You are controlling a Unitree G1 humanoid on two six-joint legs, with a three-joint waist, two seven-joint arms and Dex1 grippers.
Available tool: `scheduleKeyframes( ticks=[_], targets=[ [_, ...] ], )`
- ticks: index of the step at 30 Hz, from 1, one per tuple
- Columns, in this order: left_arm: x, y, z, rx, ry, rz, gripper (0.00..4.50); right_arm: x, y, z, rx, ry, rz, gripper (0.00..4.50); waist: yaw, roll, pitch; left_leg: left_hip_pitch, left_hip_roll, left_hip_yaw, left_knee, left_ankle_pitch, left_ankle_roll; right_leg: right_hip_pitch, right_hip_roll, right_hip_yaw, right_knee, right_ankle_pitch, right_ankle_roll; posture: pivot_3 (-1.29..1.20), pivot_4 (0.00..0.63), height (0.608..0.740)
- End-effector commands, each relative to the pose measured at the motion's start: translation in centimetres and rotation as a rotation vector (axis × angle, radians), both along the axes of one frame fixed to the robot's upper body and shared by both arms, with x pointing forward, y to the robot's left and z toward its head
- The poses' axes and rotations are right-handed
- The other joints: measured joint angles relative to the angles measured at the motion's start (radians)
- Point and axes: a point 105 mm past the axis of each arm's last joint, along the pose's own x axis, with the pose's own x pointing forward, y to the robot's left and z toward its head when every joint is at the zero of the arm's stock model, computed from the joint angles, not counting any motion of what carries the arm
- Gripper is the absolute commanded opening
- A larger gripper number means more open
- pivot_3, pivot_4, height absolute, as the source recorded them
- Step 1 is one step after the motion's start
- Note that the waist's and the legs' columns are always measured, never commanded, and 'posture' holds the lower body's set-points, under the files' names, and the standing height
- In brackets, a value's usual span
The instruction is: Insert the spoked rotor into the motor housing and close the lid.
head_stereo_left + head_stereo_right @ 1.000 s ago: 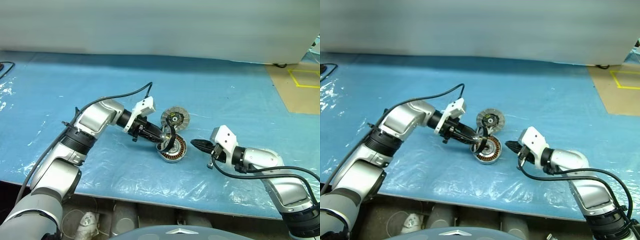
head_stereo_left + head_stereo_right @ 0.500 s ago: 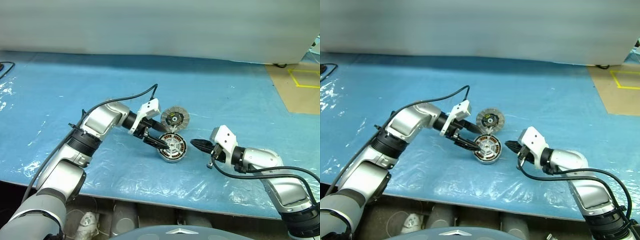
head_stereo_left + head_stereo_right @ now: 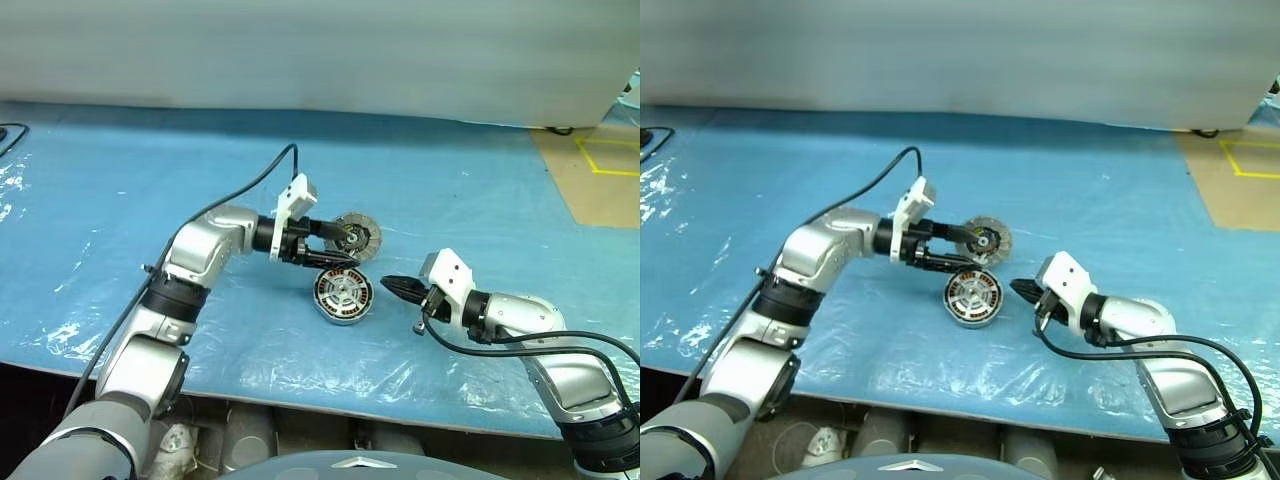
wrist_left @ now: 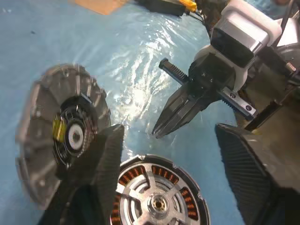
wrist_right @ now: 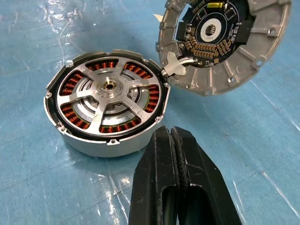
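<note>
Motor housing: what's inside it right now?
The spoked rotor sits seated in the motor housing, its silver spokes and hub facing up. Copper windings show through the gaps between spokes; beneath the spokes and hub they are covered. The lid stands open.

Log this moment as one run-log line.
silver spoked rotor: seated in grey copper-wound motor housing | grey segmented lid: open | left gripper: open, at lid | right gripper: shut, empty

Spoked rotor (image 5: 111, 89) seated in motor housing (image 5: 89, 140); lid (image 5: 225, 44) open, tilted up behind housing.
</note>
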Motion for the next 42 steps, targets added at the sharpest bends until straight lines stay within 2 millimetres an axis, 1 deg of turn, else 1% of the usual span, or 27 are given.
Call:
scheduleKeyframes(
  ticks=[1, 4, 6, 7, 8, 14, 18, 21, 23, 24, 25, 26, 29, 31, 35, 37, 40, 42],
  targets=[
    [-0.3, 0.1, 0.7, -0.047, -0.073, 0.02, 2.12, -0.2, 0.2, 1.3, 0.03, -0.051, 0.022, 0.0, 0.001, 0.0, 0.0, 0.0, 0.0, 0.0, 0.0, 0.0, 0.0, 0.0, 0.0, 0.0, 0.0, 0.0, -0.001, 0.0, 0.15, 0.74],
    [-0.2, 0.1, -0.1, -0.041, -0.09, 0.039, 1.11, -0.3, 0.1, 1.5, 0.027, -0.084, 0.02, 0.0, 0.004, 0.0, 0.0, 0.0, 0.0, 0.0, 0.001, 0.0, 0.0, 0.0, 0.0, 0.0, 0.0, -0.001, -0.001, 0.0, 0.15, 0.74],
    [0.0, -0.1, -0.7, -0.02, -0.117, 0.054, 0.36, -0.6, 0.2, 1.6, 0.033, -0.098, 0.033, 0.0, 0.004, 0.0, 0.0, -0.001, 0.0, 0.0, 0.001, 0.0, 0.0, 0.0, -0.001, 0.0, 0.0, -0.001, -0.001, 0.0, 0.15, 0.74],
    [0.2, -0.3, -1.0, -0.006, -0.137, 0.059, 0.1, -0.7, 0.2, 1.6, 0.033, -0.111, 0.041, 0.0, 0.004, 0.0, 0.0, -0.001, 0.0, 0.0, 0.001, 0.0, 0.0, 0.0, -0.001, 0.0, 0.0, -0.001, -0.001, 0.0, 0.15, 0.74],
    [0.4, -0.4, -1.3, 0.0, -0.152, 0.072, 0.04, -0.9, 0.3, 1.7, 0.038, -0.122, 0.053, 0.0, 0.003, 0.0, 0.0, -0.001, 0.0, 0.0, 0.001, 0.0, 0.0, 0.0, -0.001, 0.0, 0.0, 0.0, -0.001, 0.0, 0.15, 0.74],
    [0.8, -1.7, -2.0, 0.008, -0.148, 0.063, 0.04, -1.2, 0.4, 2.0, 0.038, -0.173, 0.101, 0.0, 0.002, 0.0, 0.0, -0.001, 0.0, 0.0, 0.001, 0.0, 0.0, 0.0, 0.0, 0.0, 0.0, 0.0, 0.001, 0.0, 0.15, 0.74],
    [1.3, -2.1, -4.4, 0.119, -0.172, 0.081, 0.04, -1.0, 0.4, 2.2, 0.042, -0.179, 0.1, 0.0, 0.002, 0.0, 0.0, 0.0, 0.0, 0.0, 0.001, 0.0, 0.0, 0.0, 0.0, 0.0, 0.0, 0.001, 0.002, 0.0, 0.15, 0.74],
    [0.9, -2.2, -6.1, 0.211, -0.172, 0.064, 0.04, -0.9, 0.3, 2.3, 0.035, -0.183, 0.099, 0.0, 0.002, 0.0, 0.0, -0.001, 0.0, 0.0, 0.001, 0.0, 0.0, 0.0, 0.0, 0.0, 0.0, 0.002, 0.003, 0.0, 0.15, 0.74],
    [0.6, -2.2, -6.7, 0.237, -0.16, 0.057, 0.04, -0.9, 0.3, 2.3, 0.034, -0.186, 0.095, 0.0, 0.002, 0.0, 0.0, 0.0, 0.0, 0.0, 0.001, 0.0, 0.0, 0.001, 0.0, 0.0, 0.0, 0.002, 0.003, 0.0, 0.15, 0.74],
    [0.5, -2.2, -6.6, 0.222, -0.161, 0.061, 0.04, -0.8, 0.3, 2.4, 0.035, -0.186, 0.093, 0.0, 0.002, 0.0, 0.0, 0.0, 0.0, 0.0, 0.001, 0.0, 0.0, 0.001, -0.001, 0.0, 0.0, 0.002, 0.003, 0.0, 0.15, 0.74],
    [0.5, -2.3, -6.4, 0.196, -0.16, 0.067, 0.04, -0.8, 0.3, 2.4, 0.035, -0.186, 0.092, 0.0, 0.002, 0.0, 0.0, 0.0, 0.0, 0.0, 0.001, 0.0, 0.0, 0.001, -0.001, 0.0, 0.0, 0.002, 0.003, 0.0, 0.15, 0.74],
    [0.7, -2.5, -5.6, 0.146, -0.171, 0.078, 0.04, -0.7, 0.3, 2.4, 0.036, -0.185, 0.091, 0.0, 0.002, 0.0, 0.0, 0.0, 0.0, 0.0, 0.001, 0.0, 0.0, 0.001, -0.001, 0.0, 0.0, 0.002, 0.003, 0.0, 0.15, 0.74],
    [1.2, -2.8, -2.7, -0.017, -0.202, 0.118, 0.04, -0.6, 0.3, 2.4, 0.058, -0.164, 0.087, 0.0, 0.002, 0.0, 0.0, 0.0, -0.001, 0.0, 0.001, 0.0, 0.0, 0.001, -0.001, 0.0, 0.0, 0.001, 0.002, 0.0, 0.15, 0.74],
    [1.2, -2.7, -0.7, -0.12, -0.198, 0.131, 0.04, -0.6, 0.5, 2.8, 0.089, -0.164, 0.096, 0.0, 0.003, 0.0, 0.0, -0.001, 0.0, 0.0, 0.001, 0.0, 0.0, 0.0, -0.001, 0.0, 0.0, 0.001, 0.001, 0.0, 0.15, 0.74],
    [0.8, -1.6, 1.6, -0.233, -0.171, 0.107, 0.04, -0.8, 0.8, 3.1, 0.133, -0.139, 0.122, 0.0, 0.001, 0.0, 0.0, -0.001, 0.0, 0.0, 0.002, 0.0, 0.001, 0.0, 0.0, 0.0, 0.0, 0.0, 0.0, 0.0, 0.15, 0.74],
    [0.9, -0.6, 3.6, -0.303, -0.16, 0.101, 0.04, -1.4, 1.0, 2.8, 0.136, -0.102, 0.153, 0.0, 0.001, 0.0, 0.0, -0.001, 0.0, 0.0, 0.002, 0.0, 0.001, 0.0, 0.0, 0.0, 0.0, 0.0, 0.0, 0.0, 0.15, 0.74],
    [2.1, 0.5, 5.2, -0.317, -0.218, 0.141, 0.04, -2.3, 1.3, 2.4, 0.142, -0.049, 0.197, 0.0, 0.001, 0.0, 0.0, -0.001, 0.0, 0.0, 0.002, 0.0, 0.001, 0.0, 0.0, 0.0, 0.0, 0.0, -0.001, 0.0, 0.15, 0.74],
    [4.7, 1.8, 6.4, -0.32, -0.275, 0.245, 0.04, -3.0, 1.4, 2.2, 0.148, -0.013, 0.222, 0.0, 0.006, 0.0, 0.0, -0.001, 0.0, 0.0, 0.002, 0.0, 0.001, 0.0, 0.0, 0.0, 0.0, 0.0, -0.001, 0.0, 0.15, 0.74]
  ],
)
